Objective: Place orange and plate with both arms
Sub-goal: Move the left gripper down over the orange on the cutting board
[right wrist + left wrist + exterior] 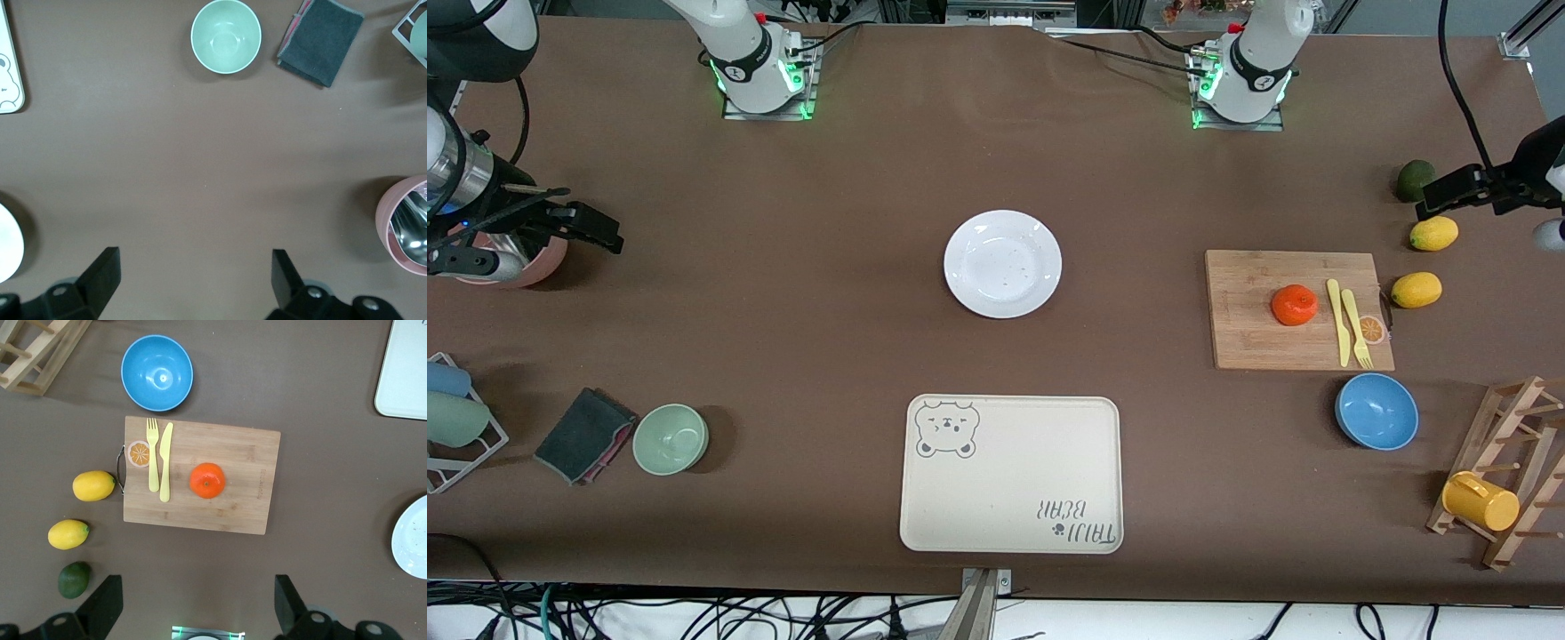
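The orange (1294, 305), right of centre on the cutting board (1254, 342), looks light and firm: pinch its sides. The glossy plate (1003, 263), mid-frame, seems slippery; take its rim. The left pincer (195, 608) and right pincer (193, 283) hang spread over bare desk (783, 293).

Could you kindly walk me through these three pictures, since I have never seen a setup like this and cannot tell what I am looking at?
These are two robot arms bolted to a brown table, each ending in a two-fingered claw. The big picture looks down from across the table; the other two come from cameras on the wrists. The left claw hangs open over the table near the fruit, holding nothing. The right claw hangs open at its own end, also empty. A white plate sits mid-table. The orange lies on a cutting board beside a yellow knife and fork. Nearer the camera is a bear-print tray.
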Motion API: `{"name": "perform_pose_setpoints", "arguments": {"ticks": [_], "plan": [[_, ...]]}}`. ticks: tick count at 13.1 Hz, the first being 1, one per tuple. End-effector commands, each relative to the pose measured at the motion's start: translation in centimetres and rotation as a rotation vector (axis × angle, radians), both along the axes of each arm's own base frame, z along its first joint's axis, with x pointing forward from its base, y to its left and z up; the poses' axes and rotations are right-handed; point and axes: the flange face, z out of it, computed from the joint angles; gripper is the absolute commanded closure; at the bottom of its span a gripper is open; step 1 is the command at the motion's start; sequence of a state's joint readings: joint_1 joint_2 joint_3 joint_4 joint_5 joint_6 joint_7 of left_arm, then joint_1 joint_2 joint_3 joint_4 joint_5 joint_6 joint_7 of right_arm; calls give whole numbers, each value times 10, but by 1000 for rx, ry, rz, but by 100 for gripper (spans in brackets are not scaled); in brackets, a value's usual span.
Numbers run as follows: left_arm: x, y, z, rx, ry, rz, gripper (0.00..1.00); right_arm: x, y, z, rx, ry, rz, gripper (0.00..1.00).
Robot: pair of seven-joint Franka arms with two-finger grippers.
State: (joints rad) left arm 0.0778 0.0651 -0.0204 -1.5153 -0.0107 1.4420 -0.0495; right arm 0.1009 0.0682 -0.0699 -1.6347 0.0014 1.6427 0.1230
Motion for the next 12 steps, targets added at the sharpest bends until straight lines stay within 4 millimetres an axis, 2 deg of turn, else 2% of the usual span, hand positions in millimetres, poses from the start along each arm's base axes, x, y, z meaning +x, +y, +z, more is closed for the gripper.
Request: {"name": "perform_pose_setpoints", "arguments": {"ticks": [1, 2, 3, 6, 9, 12], "plan": [[14, -3, -4, 11, -2, -21, 0, -2, 9, 3, -5, 1, -35, 0], [19, 3, -13, 10, 5, -15, 0, -3, 14, 3, -5, 1, -29, 0], [24, 0, -13, 21, -46, -20, 0, -3, 22, 3, -4, 2, -15, 0], [32, 0, -55, 19, -53, -22, 0, -3, 20, 3, -4, 1, -16, 0], [43, 3, -126, 13, 23, -19, 0, -3, 20, 7, -3, -5, -15, 0], [35, 6, -204, 12, -4, -11, 0, -7, 21, 7, -4, 10, -16, 0]]}}
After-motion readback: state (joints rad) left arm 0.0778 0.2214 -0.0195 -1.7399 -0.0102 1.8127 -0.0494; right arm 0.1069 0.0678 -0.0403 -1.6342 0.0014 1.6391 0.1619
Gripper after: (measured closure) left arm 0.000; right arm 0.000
